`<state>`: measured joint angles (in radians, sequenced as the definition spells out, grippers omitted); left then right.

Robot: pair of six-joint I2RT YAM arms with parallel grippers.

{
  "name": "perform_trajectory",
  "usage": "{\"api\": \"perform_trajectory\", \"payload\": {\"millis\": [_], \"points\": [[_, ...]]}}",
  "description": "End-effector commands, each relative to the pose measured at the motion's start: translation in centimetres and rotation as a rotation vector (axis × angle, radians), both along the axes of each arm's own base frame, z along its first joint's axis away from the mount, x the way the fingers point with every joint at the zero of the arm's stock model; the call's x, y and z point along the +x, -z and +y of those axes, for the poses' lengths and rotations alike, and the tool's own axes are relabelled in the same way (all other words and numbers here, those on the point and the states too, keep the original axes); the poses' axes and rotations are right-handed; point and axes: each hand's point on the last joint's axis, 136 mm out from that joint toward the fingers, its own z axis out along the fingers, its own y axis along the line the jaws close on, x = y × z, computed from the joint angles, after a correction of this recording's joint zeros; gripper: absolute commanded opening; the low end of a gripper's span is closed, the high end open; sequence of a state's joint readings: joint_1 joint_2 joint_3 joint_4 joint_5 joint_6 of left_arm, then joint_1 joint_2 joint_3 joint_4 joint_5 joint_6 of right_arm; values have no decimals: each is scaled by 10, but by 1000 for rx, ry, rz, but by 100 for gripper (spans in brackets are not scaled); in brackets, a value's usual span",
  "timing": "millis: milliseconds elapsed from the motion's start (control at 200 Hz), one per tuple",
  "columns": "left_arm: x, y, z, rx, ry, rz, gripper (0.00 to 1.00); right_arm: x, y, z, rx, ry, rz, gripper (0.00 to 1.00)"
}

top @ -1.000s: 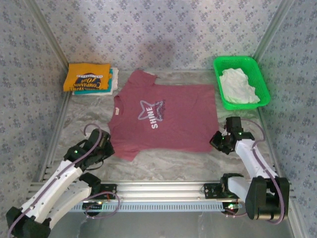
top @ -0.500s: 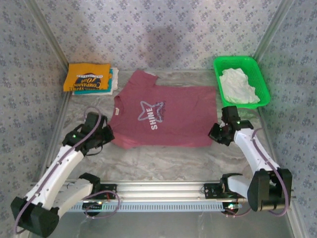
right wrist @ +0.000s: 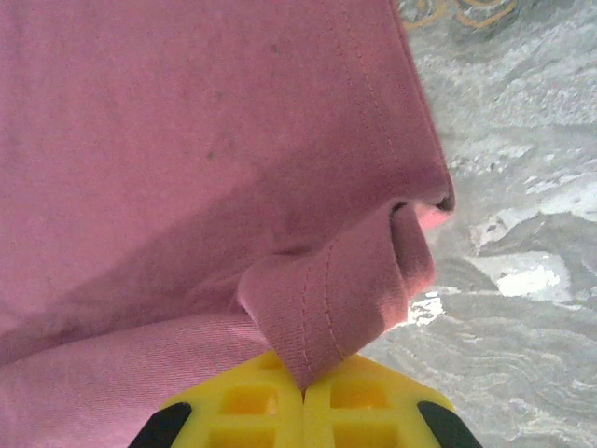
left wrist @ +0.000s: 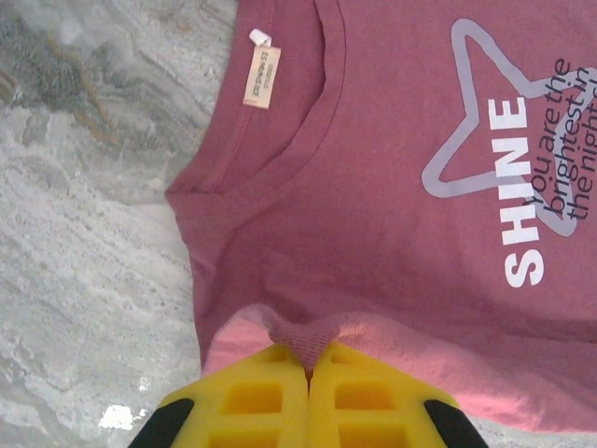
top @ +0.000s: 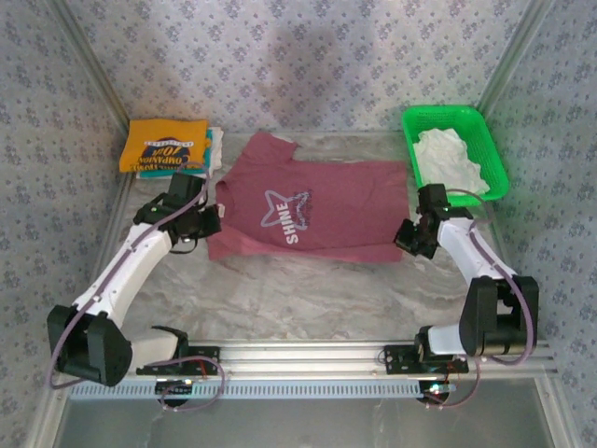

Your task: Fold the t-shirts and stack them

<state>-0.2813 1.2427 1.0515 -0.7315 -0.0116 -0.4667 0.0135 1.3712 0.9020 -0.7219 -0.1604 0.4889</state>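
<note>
Both arms now reach farther across the pale marbled counter [top: 308, 299] than a second ago, folding the near edge of the maroon cloth t-shirt [top: 308, 210] over itself. The left gripper [left wrist: 309, 359] and right gripper [right wrist: 303, 378] are each closed tight on a pinch of its cloth. It is light and limp, so I judge it handles best by the corners.

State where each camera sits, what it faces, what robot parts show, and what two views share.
Top external: above and behind the bases, looking down at the marbled table; both arms, left hand and right hand gripping the maroon cloth t-shirt with SHINE print.
Left wrist: on the left arm, facing the shirt's collar and print; yellow fingers show.
Right wrist: on the right arm, facing a pinched hem; yellow fingers show.
Shared: both wrist views show shut fingers pinching the shirt.
</note>
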Motion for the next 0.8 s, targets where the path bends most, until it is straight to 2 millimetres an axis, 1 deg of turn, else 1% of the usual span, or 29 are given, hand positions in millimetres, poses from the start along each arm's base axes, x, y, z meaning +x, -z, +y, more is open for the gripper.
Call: {"api": "perform_trajectory", "payload": {"millis": [0, 145, 290, 580, 700, 765, 775, 795], "points": [[19, -17, -2, 21, 50, -58, 0, 16, -7, -5, -12, -7, -34, 5], [32, -18, -2, 52, 73, -51, 0, 24, -7, -7, -12, -9, -31, 6], [44, -15, -7, 70, 115, -35, 0, 32, -6, -6, -9, -25, -26, 7], [69, -8, -8, 101, 135, -29, 0, 42, -1, -9, -15, -17, -18, 8], [84, -8, -9, 107, 127, -36, 0, 49, -1, -10, -19, -11, -27, 8], [90, -4, -11, 105, 126, -30, 0, 54, 1, -11, -16, -8, -22, 8], [96, -6, -12, 101, 125, -48, 0, 54, 1, -11, -15, -7, -22, 8], [100, -6, -13, 100, 124, -55, 0, 57, 1, -11, -13, -6, -24, 9]]}}
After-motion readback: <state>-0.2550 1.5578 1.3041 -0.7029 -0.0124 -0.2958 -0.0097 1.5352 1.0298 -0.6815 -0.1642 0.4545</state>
